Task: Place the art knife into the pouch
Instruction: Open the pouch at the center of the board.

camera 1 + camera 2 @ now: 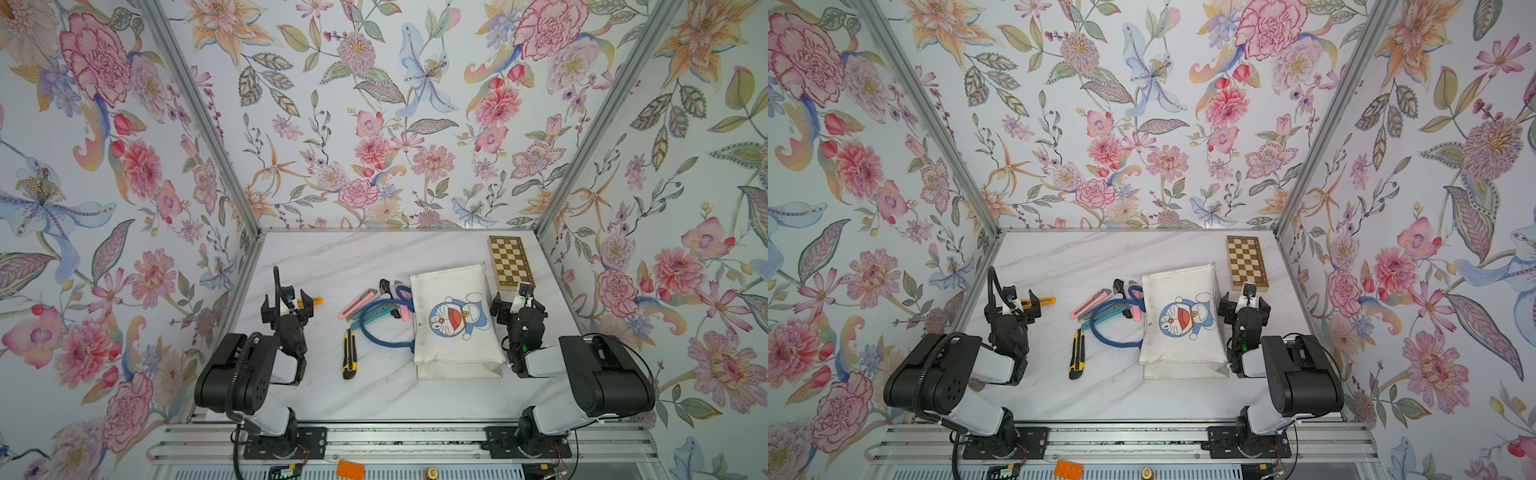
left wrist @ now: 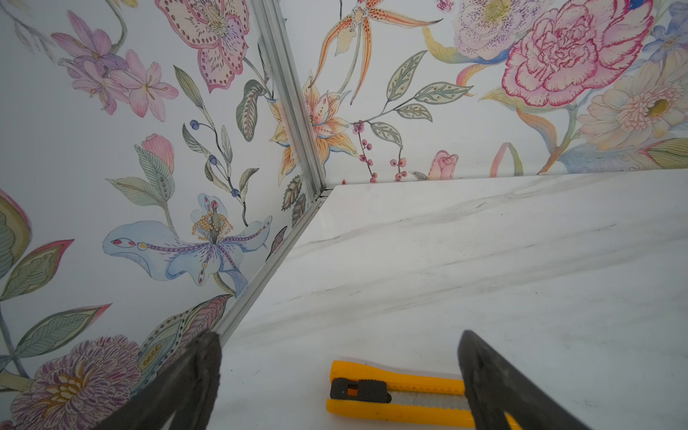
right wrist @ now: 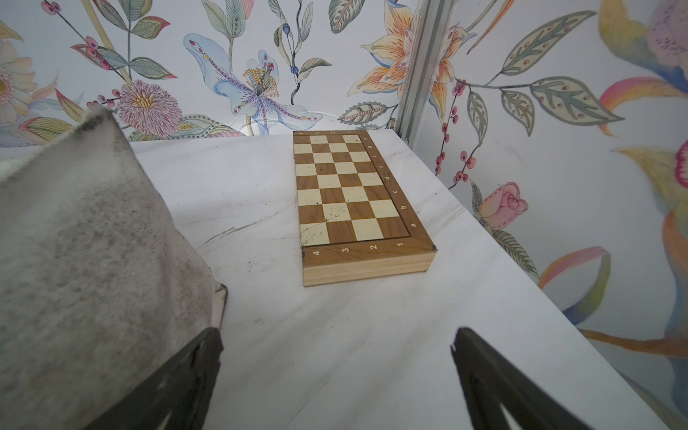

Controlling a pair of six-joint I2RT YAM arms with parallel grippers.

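Note:
The pouch (image 1: 449, 282) (image 1: 1183, 286) is a white canvas bag with a blue cartoon cat, lying right of centre, its blue strap handles (image 1: 368, 328) looped out to its left. Several art knives lie on the table. A yellow art knife (image 1: 315, 300) (image 2: 394, 394) rests under my left gripper (image 1: 289, 305) (image 2: 338, 337), which is open and holds nothing. A black-and-yellow art knife (image 1: 349, 353) (image 1: 1076, 353) lies nearer the front. Pink (image 1: 356, 303) and teal (image 1: 1106, 312) knives crowd the straps. My right gripper (image 1: 517, 307) (image 3: 335, 335) hangs open and empty beside the pouch (image 3: 82, 231).
A brown-and-cream chessboard (image 1: 510, 261) (image 3: 350, 193) lies at the back right, just beyond my right gripper. Floral walls with metal corner posts close in the marble table (image 1: 332, 257) on the left, back and right.

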